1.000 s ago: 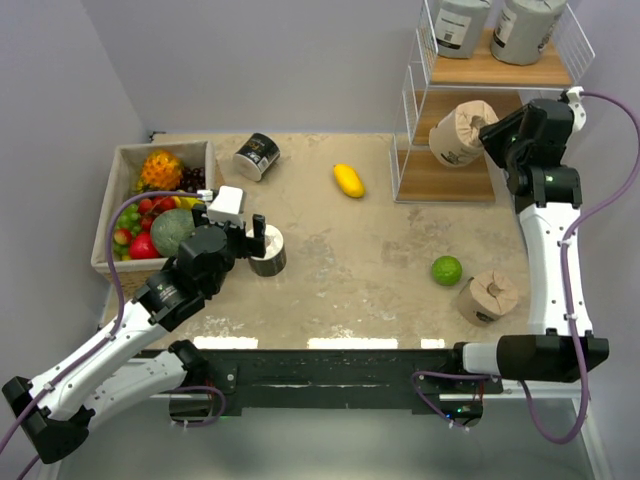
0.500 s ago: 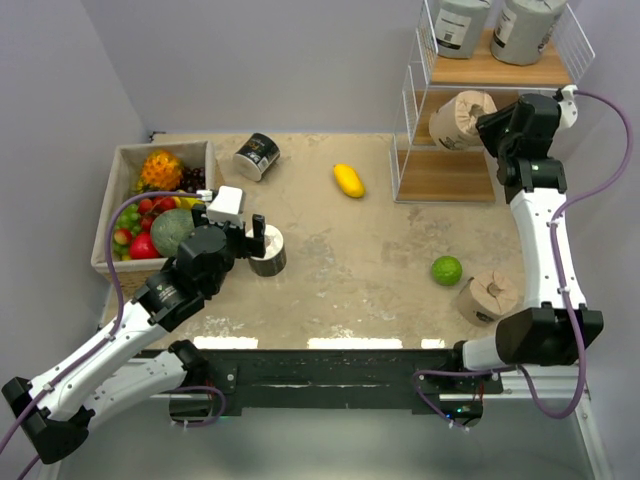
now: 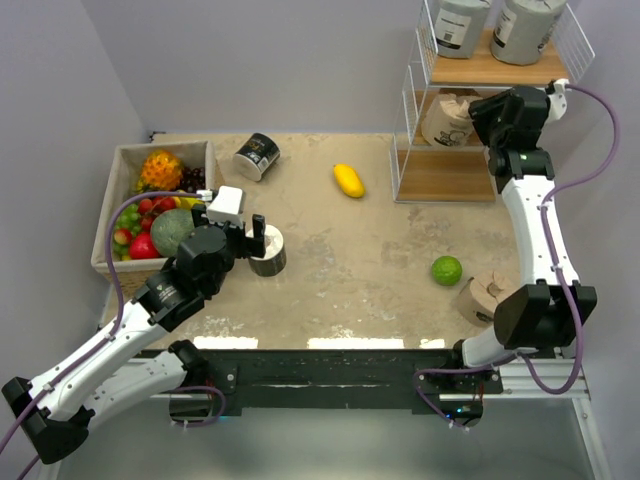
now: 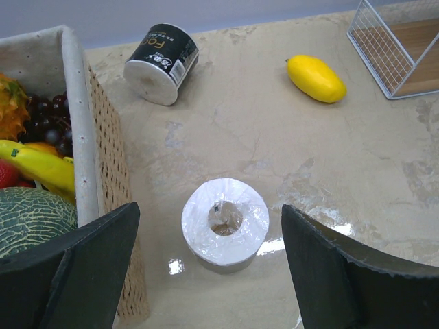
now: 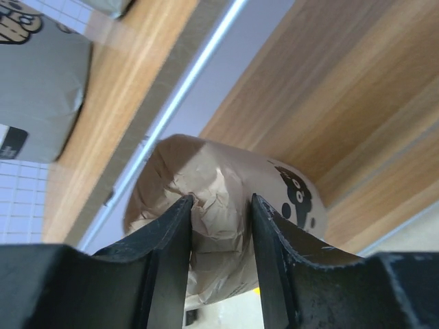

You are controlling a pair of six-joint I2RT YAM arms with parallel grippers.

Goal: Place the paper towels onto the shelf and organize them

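- The right tool [image 5: 221, 205] is pinching the gathered wrapping at the end of a tan roll [image 5: 281, 199], with the fingers nearly closed on the paper.
- That tan roll [image 3: 447, 118] is sitting inside the shelf's [image 3: 445, 176] middle tier, half hidden behind wire and the arm; whether it is resting on the board cannot be told.
- Two grey rolls [image 3: 462, 25] are standing on the top tier, their tops being cut off by the picture's edge.
- The left tool [image 4: 209, 219] is hanging wide open and holding nothing, with its fingers flanking an upright roll [image 4: 225, 221] on the bench [image 3: 350, 250] without touching it.
- Only this roll's white top and core are showing clearly in the wrist view; its label is out of sight.
- A black roll [image 4: 161, 63] is lying on its side near the box [image 4: 72, 123] of fruit.
- A second tan roll [image 3: 487, 293] is lying at the bench's right side, partly covered by the right arm, beside a lime [image 3: 446, 270].
- A mango [image 3: 348, 180] is lying near the shelf's foot.
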